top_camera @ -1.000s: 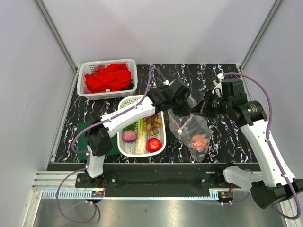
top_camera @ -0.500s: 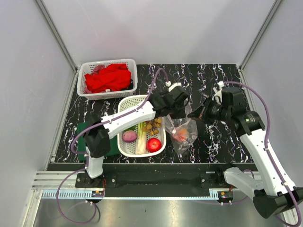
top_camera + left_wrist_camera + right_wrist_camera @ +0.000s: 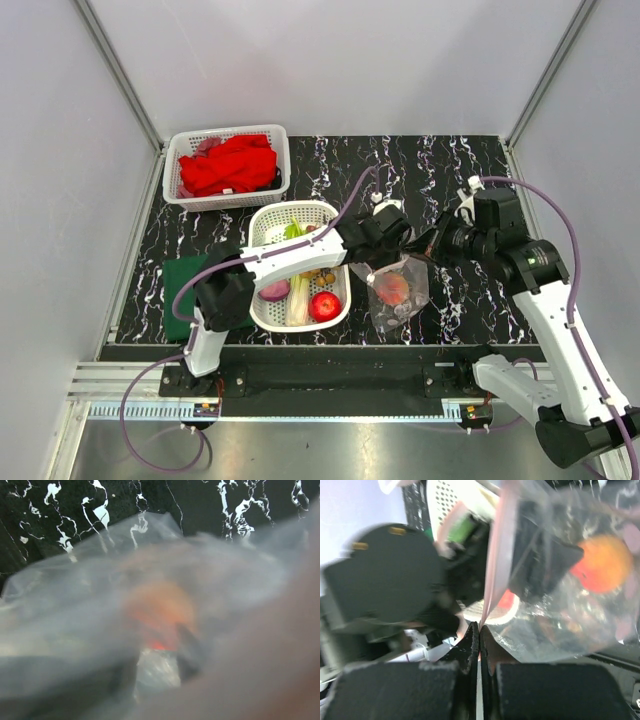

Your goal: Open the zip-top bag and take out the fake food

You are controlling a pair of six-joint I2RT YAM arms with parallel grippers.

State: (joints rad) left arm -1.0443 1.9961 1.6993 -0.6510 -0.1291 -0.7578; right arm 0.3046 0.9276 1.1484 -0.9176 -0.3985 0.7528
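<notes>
Roughly by size: black, white-veined marble-look surface (image 3: 450, 160) inside pale walls. Two white arms reach in from the near edge; the left arm (image 3: 290, 258) stretches across the food basket, and the right arm (image 3: 555, 310) bends in from the right. Far left, a white perforated basket (image 3: 283, 150) is stuffed with a red cloth (image 3: 228, 165). A second white perforated basket (image 3: 262, 215) sits mid-surface. A dark green mat (image 3: 178, 285) lies at its left, partly under the left arm.

The zip-top bag (image 3: 398, 290) is just right of the second basket, between the two end effectors, top edge up. Can't tell if its bottom rests on the surface. Its pink zip strip (image 3: 495, 555) runs down into the right end effector (image 3: 479, 630), whose fingers are pressed together and pinch that edge. The left end effector (image 3: 385, 243) is at the bag's mouth. In the right wrist view one dark finger shows behind the plastic. The left wrist view is mostly blurred film; the left end effector is partly open, but can't tell what it grips.

An orange peach (image 3: 393, 288) sits inside the bag, with pale pink oval marks on the bag's film. The second basket holds a red apple (image 3: 324, 305), purple onion (image 3: 273, 290), green-white leek (image 3: 299, 300), yellow-brown berry bunch (image 3: 322, 272) and green pepper (image 3: 292, 230).
</notes>
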